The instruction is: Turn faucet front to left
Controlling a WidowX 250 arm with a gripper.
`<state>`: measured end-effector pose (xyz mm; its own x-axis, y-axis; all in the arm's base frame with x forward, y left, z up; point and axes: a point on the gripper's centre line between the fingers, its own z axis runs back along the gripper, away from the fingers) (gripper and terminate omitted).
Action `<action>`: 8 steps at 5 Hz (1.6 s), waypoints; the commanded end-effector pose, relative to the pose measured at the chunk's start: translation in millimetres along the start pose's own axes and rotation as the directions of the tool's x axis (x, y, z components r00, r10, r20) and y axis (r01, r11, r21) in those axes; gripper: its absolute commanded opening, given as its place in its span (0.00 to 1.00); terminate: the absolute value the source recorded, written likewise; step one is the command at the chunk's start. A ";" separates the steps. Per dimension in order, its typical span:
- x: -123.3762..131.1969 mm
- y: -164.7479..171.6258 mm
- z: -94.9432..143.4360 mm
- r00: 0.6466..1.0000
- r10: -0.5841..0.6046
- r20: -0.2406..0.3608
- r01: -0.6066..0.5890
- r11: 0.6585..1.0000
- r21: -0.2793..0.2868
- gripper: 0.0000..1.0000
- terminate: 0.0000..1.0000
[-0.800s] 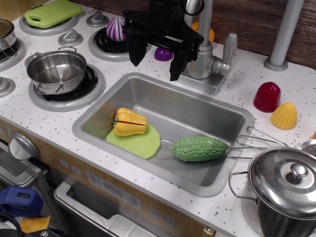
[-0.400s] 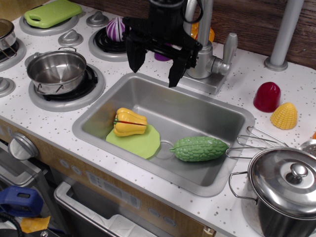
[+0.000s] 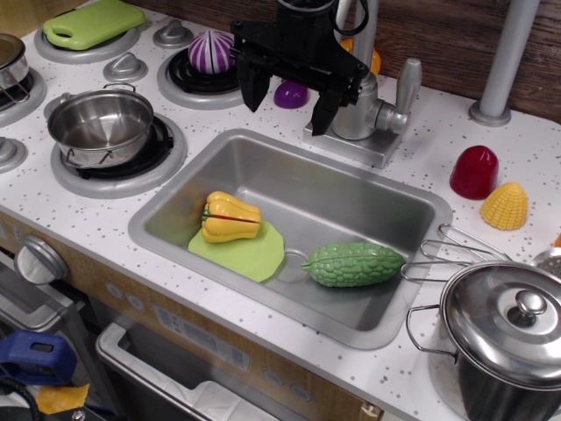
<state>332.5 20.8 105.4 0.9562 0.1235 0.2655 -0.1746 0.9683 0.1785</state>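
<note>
The matte silver faucet (image 3: 361, 110) stands behind the sink on a flat base plate (image 3: 355, 145), with a thin upright pipe and a lever handle (image 3: 408, 83) on its right. My black gripper (image 3: 287, 103) hangs just left of the faucet body, above the sink's back rim. Its two fingers (image 3: 253, 88) point down and stand wide apart, holding nothing. The right finger is close beside the faucet body; I cannot tell if it touches. The faucet's spout is out of view above the top of the image.
The sink (image 3: 175, 189) holds a yellow pepper (image 3: 230, 216) on a green plate (image 3: 250, 254) and a green bitter gourd (image 3: 353, 263). A steel pot (image 3: 101, 125) sits on the left burner, a lidded pot (image 3: 513, 338) at front right. A grey pole (image 3: 504, 61) stands at back right.
The gripper has risen and shifted right and back, from over the sink's back edge to beside the faucet body. Its fingers stay open.
</note>
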 end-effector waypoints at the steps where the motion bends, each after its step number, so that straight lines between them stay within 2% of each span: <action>1: 26.6 -4.7 16.5 0.987 0.020 0.159 -0.031 0.997 0.071 1.00 0.00; 2: 40.0 -6.7 10.6 0.975 0.033 0.219 -0.048 0.997 0.062 1.00 0.00; 4: 53.7 1.4 6.1 0.967 0.001 0.254 -0.027 0.995 0.099 1.00 0.00; 5: 60.0 13.0 4.9 0.965 -0.011 0.263 -0.020 0.993 0.114 0.00 0.00; 8: 71.0 54.7 -4.8 0.945 -0.087 0.316 0.027 0.982 0.188 0.00 0.00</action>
<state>391.3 87.5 114.0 0.8544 -0.0538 0.5169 -0.1540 0.9238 0.3506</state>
